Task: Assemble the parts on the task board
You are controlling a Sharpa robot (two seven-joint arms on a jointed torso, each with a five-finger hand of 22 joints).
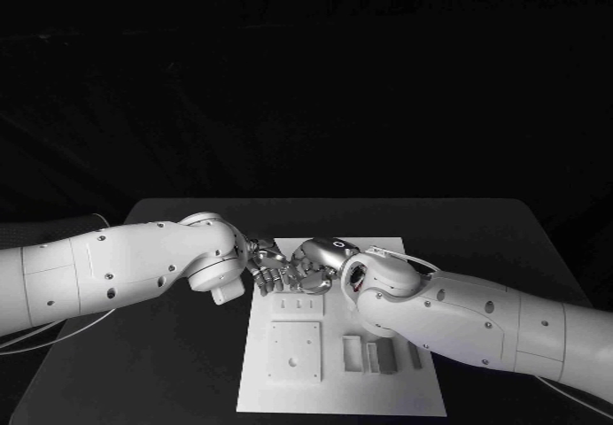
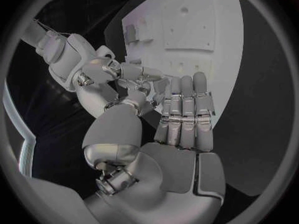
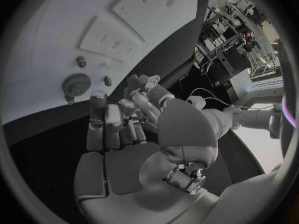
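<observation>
Presently: two hands meeting over the far half of the task board [image 1: 288, 390], fingertip to fingertip.

Item, left hand [image 1: 265, 266]: above the board's far left part, fingers held straight and side by side in the left wrist view [image 2: 187, 112], thumb bent toward the other hand; whether anything is pinched between the two hands cannot be told. Item, right hand [image 1: 317, 270]: just beside it, fingers curled in toward the left hand's [image 3: 121, 122]; grasp likewise not discernible. Item, board: white, on the black table [image 1: 166, 354], carrying a square plate [image 1: 295, 351] near its middle and grey upright parts [image 1: 379, 354] in a row beside that plate. Item, right wrist view: a round disc [image 3: 76, 84] and small pegs [image 3: 81, 61] on the board beyond the fingers.
</observation>
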